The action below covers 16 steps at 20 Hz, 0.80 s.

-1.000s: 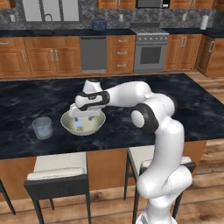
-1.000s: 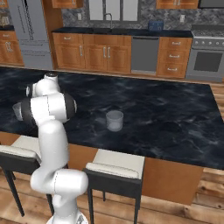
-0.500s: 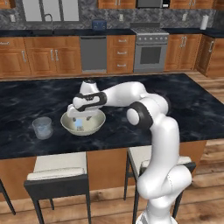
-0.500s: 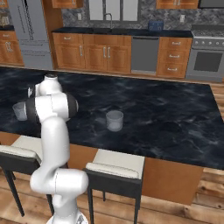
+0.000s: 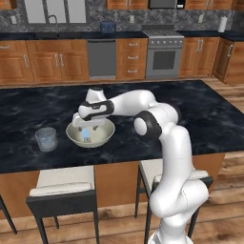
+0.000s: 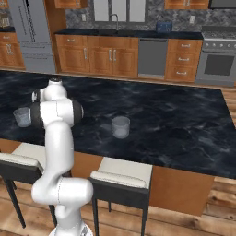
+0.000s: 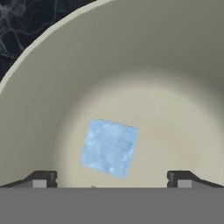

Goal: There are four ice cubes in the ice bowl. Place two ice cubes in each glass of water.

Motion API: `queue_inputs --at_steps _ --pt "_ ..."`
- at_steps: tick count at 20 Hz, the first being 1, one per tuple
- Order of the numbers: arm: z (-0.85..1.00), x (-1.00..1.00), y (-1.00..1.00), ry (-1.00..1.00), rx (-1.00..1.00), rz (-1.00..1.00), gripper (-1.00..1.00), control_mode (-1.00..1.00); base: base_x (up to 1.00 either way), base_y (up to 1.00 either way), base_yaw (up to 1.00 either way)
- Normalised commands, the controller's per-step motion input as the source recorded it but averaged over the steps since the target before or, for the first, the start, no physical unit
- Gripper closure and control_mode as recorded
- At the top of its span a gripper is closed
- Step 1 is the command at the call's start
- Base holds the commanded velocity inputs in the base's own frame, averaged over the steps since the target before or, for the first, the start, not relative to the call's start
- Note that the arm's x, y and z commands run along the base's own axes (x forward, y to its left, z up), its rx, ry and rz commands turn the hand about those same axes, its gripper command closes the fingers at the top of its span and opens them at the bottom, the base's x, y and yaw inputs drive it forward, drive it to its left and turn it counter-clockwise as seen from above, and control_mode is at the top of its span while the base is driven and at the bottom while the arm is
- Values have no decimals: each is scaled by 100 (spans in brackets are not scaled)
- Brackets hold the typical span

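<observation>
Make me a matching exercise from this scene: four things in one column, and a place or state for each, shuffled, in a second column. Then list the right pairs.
Things
1. ice cube
2. ice bowl
3. gripper
4. glass of water

Places or states
A. open, lowered into the bowl
B. stands on the dark counter beside the bowl, apart from it
C. lies on the bowl's floor below and ahead of the finger tips
D. cream-white, sits on the counter under the hand

Pairs: 1-C, 2-D, 3-A, 4-B
</observation>
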Motion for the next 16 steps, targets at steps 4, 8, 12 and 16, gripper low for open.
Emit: queue_inputs --at_steps 4,8,12,16 --pt "-18 23 10 0 -2 0 -100 -100 0 0 0" --pt "-14 18 10 0 -2 0 -100 -100 0 0 0" --pt "-6 3 10 0 -1 0 -100 -100 0 0 0" --pt "-4 0 8 0 -1 0 -100 -100 0 0 0"
